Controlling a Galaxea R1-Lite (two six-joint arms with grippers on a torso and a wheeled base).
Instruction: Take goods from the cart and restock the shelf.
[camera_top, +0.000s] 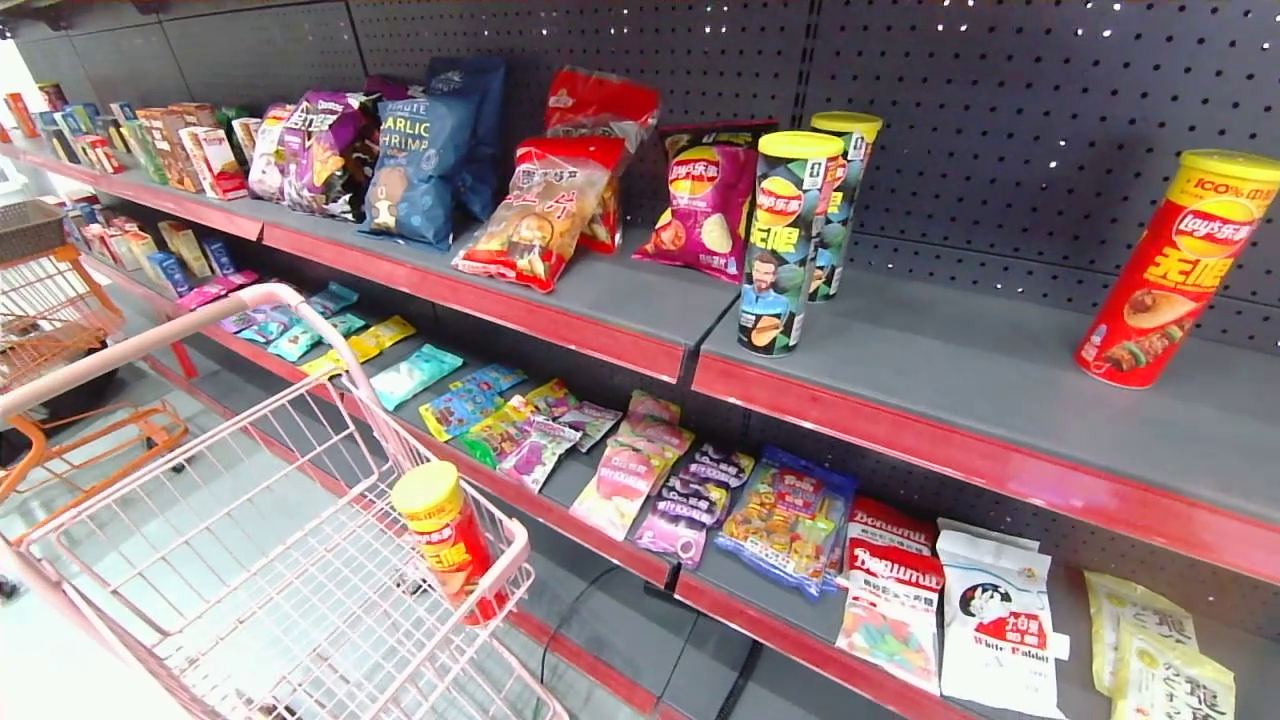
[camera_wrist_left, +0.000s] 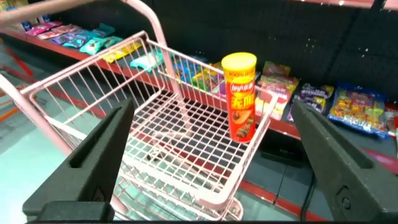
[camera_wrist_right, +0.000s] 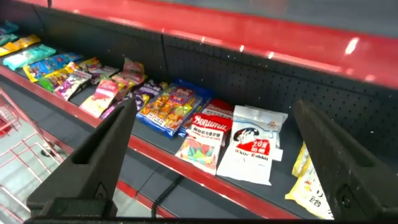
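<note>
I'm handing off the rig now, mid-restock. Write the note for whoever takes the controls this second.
Left pincer: open, empty, above the cart.
Right pincer: open, empty, in front of the candy bags on the lower shelf.
Goods: one red can stands upright in the cart's corner on the shelf side.
Done: a matching can already stands on the upper shelf, with bare room beside it.
Left: grasp the red can, probably with the left pincer, and stand it on the upper shelf.

Orange trolley (camera_top: 45, 300): far left, a wire basket on an orange frame, standing on the floor (camera_top: 40, 680).
Black cable (camera_top: 560, 625): trailing loosely across the grey bottom shelf.
</note>
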